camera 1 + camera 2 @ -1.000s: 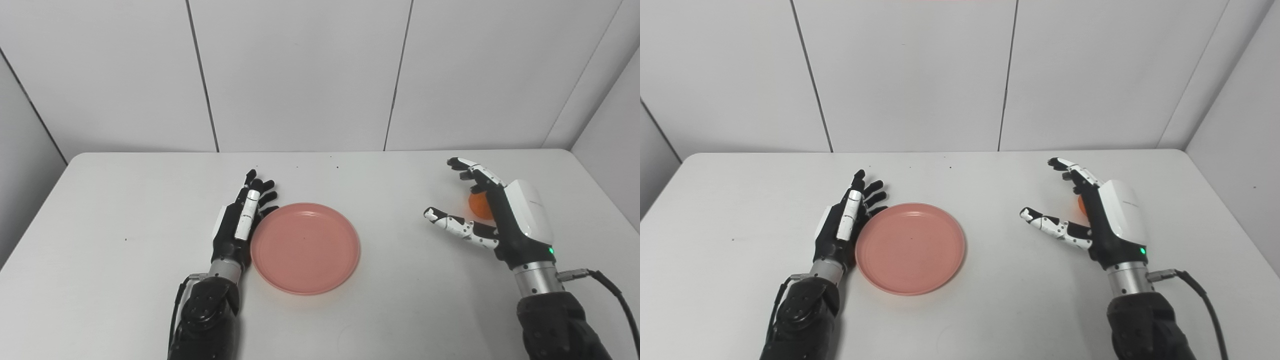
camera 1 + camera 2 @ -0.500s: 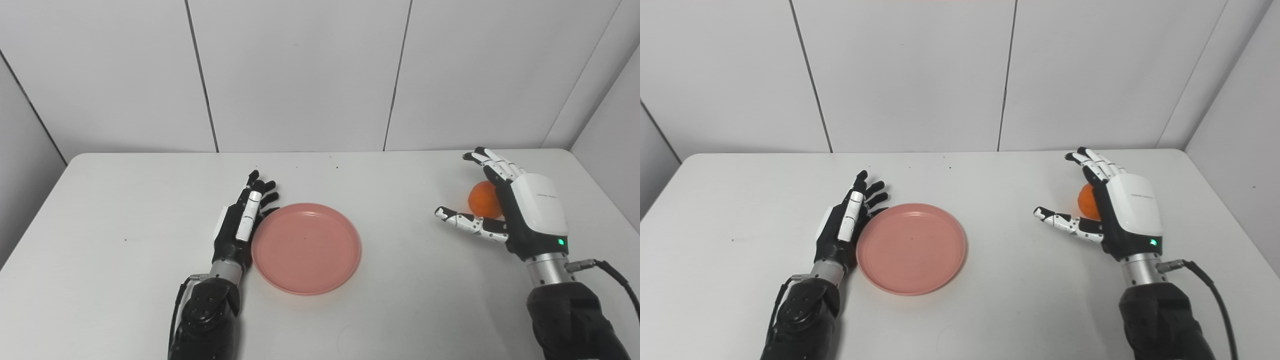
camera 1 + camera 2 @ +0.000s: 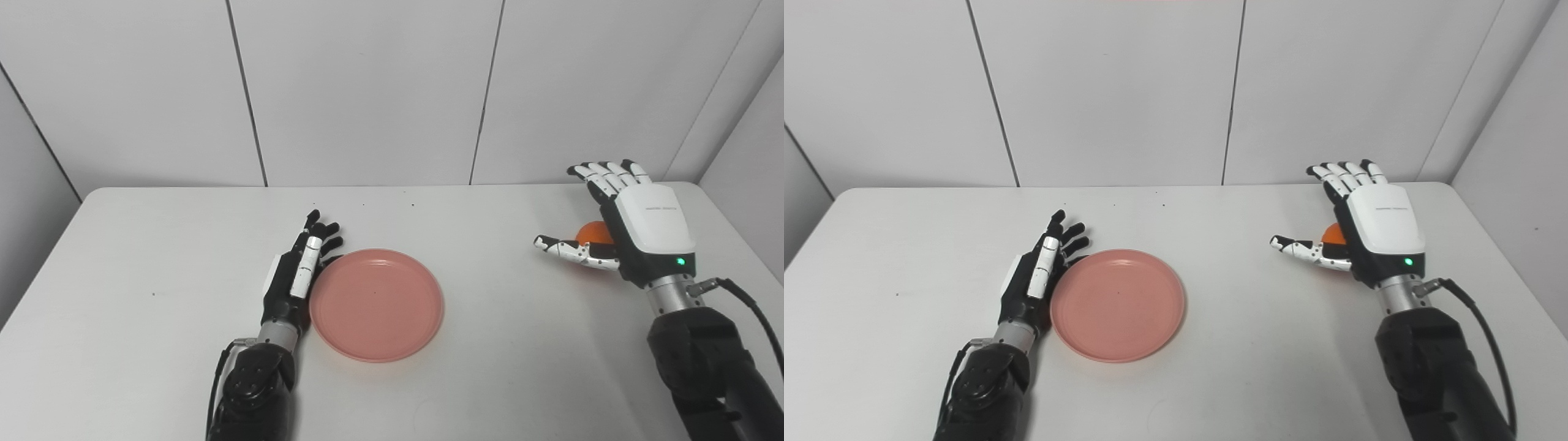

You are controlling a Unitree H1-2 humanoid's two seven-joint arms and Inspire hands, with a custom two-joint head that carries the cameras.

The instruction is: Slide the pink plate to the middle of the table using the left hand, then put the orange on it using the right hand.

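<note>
You are looking at a bare robot test cell, a lab setup rather than a home: a plain white table point(image 3: 122, 257) boxed in by blank white wall panels point(image 3: 367, 92) with dark seams, just beyond the right hand's point(image 3: 637, 229) fingertips, and a black cable point(image 3: 744, 303) trailing from its wrist.

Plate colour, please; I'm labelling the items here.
Pink, a plain salmon shade with no pattern. The plate shows best in the left eye view.
</note>
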